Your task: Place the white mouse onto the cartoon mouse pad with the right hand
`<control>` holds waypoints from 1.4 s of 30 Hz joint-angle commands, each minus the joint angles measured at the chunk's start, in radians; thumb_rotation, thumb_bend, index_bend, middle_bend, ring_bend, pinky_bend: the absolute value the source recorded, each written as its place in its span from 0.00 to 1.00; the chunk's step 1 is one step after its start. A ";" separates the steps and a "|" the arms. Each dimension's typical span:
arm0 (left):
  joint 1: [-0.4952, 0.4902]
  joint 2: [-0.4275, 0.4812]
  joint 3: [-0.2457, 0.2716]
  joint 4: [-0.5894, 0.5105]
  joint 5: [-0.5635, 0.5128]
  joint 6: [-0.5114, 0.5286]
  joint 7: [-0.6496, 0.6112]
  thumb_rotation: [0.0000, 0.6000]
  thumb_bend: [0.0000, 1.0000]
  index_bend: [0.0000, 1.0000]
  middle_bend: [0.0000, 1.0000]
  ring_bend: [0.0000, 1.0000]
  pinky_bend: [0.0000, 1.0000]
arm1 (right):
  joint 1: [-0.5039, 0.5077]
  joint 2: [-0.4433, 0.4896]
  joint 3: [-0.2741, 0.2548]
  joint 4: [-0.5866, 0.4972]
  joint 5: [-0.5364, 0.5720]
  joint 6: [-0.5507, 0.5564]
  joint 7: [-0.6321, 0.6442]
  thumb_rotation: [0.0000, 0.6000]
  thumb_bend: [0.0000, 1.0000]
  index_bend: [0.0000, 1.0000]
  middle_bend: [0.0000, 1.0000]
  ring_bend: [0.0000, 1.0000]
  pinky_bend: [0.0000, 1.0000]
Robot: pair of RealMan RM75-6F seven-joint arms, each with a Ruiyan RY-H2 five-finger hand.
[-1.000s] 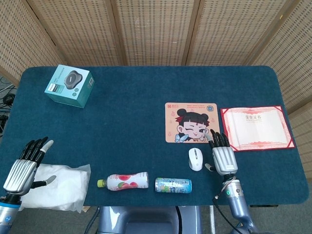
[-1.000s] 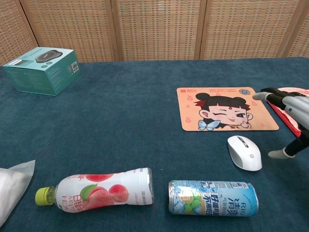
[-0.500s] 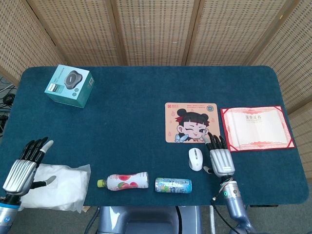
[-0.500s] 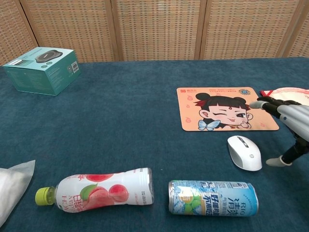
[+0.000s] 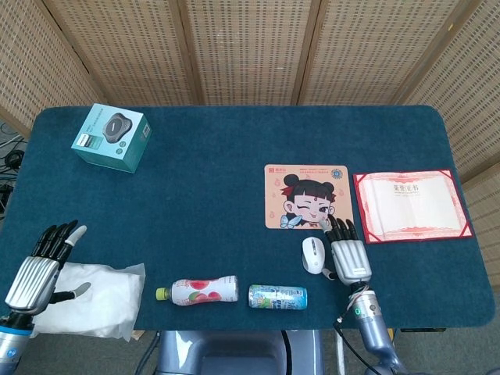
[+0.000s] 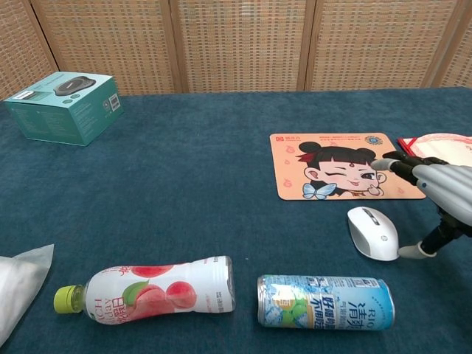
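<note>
The white mouse (image 5: 313, 255) (image 6: 374, 232) lies on the blue table just below the cartoon mouse pad (image 5: 305, 195) (image 6: 343, 165), which shows a winking girl's face. My right hand (image 5: 346, 253) (image 6: 435, 195) hovers right beside the mouse on its right, fingers spread and pointing toward the pad, thumb close to the mouse's right side; it holds nothing. My left hand (image 5: 37, 267) is at the table's near left, fingers apart, above a white cloth (image 5: 90, 297), and holds nothing.
A peach drink bottle (image 5: 199, 290) (image 6: 151, 290) and a blue can (image 5: 277, 296) (image 6: 325, 302) lie on their sides near the front edge. A red-bordered certificate (image 5: 410, 205) lies right of the pad. A teal box (image 5: 111, 137) (image 6: 65, 106) stands far left.
My right hand has slid left toward the mouse and now has its thumb next to the mouse's right side. The mouse and the left hand have not moved.
</note>
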 commanded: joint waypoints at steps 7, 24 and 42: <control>-0.001 0.002 -0.001 0.002 -0.002 -0.001 -0.008 1.00 0.15 0.00 0.00 0.00 0.00 | 0.013 -0.018 0.004 0.002 0.010 -0.007 -0.016 1.00 0.00 0.00 0.00 0.00 0.00; 0.000 0.005 -0.001 0.000 0.002 0.004 -0.014 1.00 0.15 0.00 0.00 0.00 0.00 | 0.035 -0.046 0.016 -0.003 0.036 -0.014 -0.047 1.00 0.00 0.00 0.00 0.00 0.00; 0.000 0.008 0.002 -0.002 0.006 0.005 -0.022 1.00 0.15 0.00 0.00 0.00 0.00 | 0.080 -0.085 0.036 0.013 0.070 -0.047 -0.078 1.00 0.00 0.00 0.00 0.00 0.00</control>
